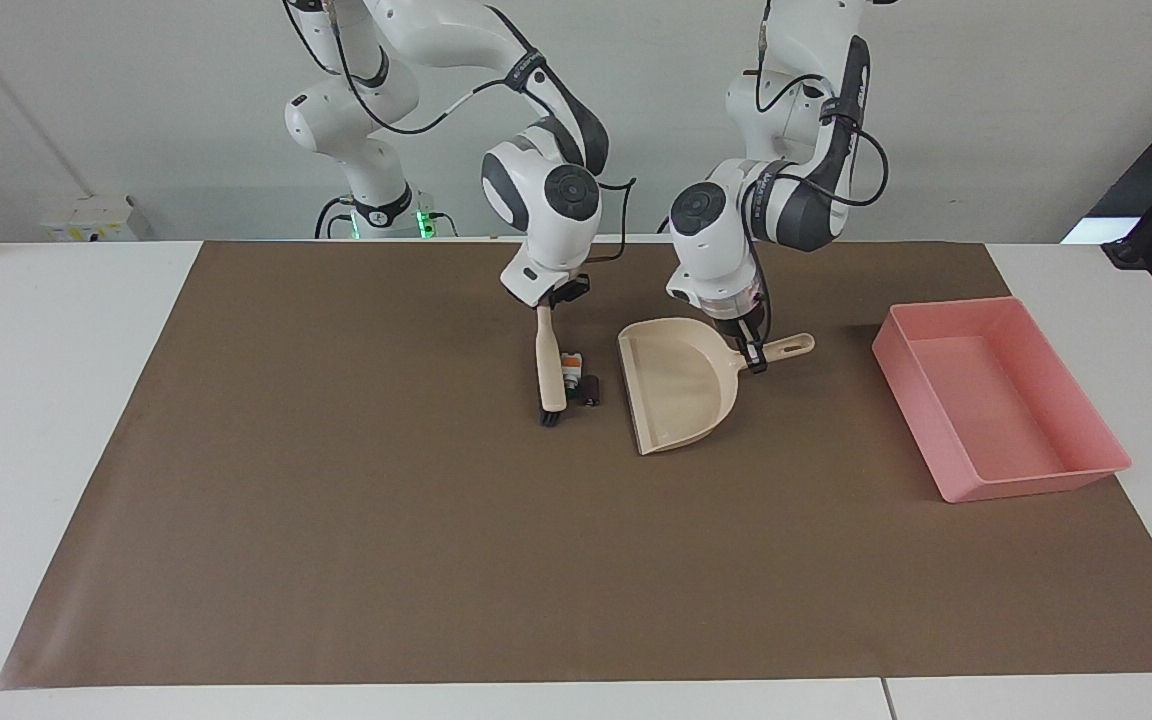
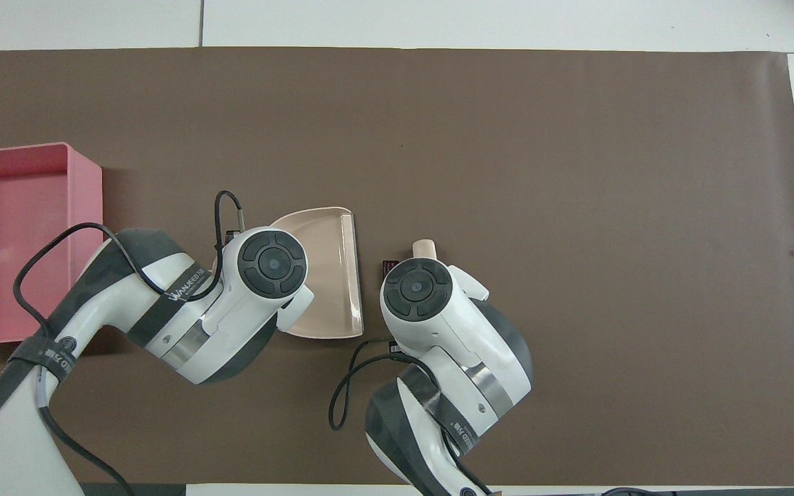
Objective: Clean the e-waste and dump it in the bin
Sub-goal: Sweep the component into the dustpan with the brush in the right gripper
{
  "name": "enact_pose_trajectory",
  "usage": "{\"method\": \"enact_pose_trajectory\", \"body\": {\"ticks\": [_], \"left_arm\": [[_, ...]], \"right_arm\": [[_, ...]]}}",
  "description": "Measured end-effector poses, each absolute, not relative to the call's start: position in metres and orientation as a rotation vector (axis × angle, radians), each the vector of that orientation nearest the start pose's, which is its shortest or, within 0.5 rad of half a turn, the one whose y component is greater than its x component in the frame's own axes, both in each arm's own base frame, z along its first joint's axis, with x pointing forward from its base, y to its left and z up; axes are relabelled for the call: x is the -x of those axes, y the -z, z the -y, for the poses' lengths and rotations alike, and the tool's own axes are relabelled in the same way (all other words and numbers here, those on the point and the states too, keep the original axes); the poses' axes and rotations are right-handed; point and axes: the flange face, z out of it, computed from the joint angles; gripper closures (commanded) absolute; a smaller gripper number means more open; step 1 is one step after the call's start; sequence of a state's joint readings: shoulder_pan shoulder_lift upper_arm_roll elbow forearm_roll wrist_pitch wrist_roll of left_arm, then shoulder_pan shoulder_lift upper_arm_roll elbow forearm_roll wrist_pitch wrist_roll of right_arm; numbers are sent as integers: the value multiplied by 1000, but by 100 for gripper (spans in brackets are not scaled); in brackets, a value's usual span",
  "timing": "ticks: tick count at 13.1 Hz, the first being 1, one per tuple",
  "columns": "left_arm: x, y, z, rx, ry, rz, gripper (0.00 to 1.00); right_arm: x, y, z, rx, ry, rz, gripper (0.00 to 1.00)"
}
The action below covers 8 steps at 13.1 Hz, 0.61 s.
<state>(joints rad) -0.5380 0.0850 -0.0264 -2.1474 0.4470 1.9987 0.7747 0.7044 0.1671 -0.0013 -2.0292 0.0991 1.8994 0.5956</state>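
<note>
My 2 arms bend down over the brown mat (image 1: 336,520) on the white table (image 1: 56,400). Right gripper (image 1: 548,302) clamps the brush (image 1: 548,360), bristles touching the e-waste (image 1: 576,378) beside the dustpan (image 1: 676,395). Left gripper (image 1: 751,350) pinches the dustpan's handle. The bin (image 1: 998,408) sits toward my left arm's end.

Several markings are present: small white lettering on the dark straps (image 2: 187,287) wrapped around both arms. The characters are too small to read reliably. No other text, number or sign is legible.
</note>
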Motion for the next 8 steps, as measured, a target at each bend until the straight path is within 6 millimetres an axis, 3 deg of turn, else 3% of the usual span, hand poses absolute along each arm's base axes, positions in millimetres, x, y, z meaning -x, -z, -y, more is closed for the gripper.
{"method": "enact_pose_trajectory", "body": {"ticks": [5, 8], "left_arm": [[-454, -341, 268, 1923, -391, -1980, 100], [-452, -337, 266, 1915, -402, -1981, 100]], "right_arm": [[-413, -341, -376, 3042, -473, 139, 100], [-412, -335, -387, 2820, -497, 184, 100]]}}
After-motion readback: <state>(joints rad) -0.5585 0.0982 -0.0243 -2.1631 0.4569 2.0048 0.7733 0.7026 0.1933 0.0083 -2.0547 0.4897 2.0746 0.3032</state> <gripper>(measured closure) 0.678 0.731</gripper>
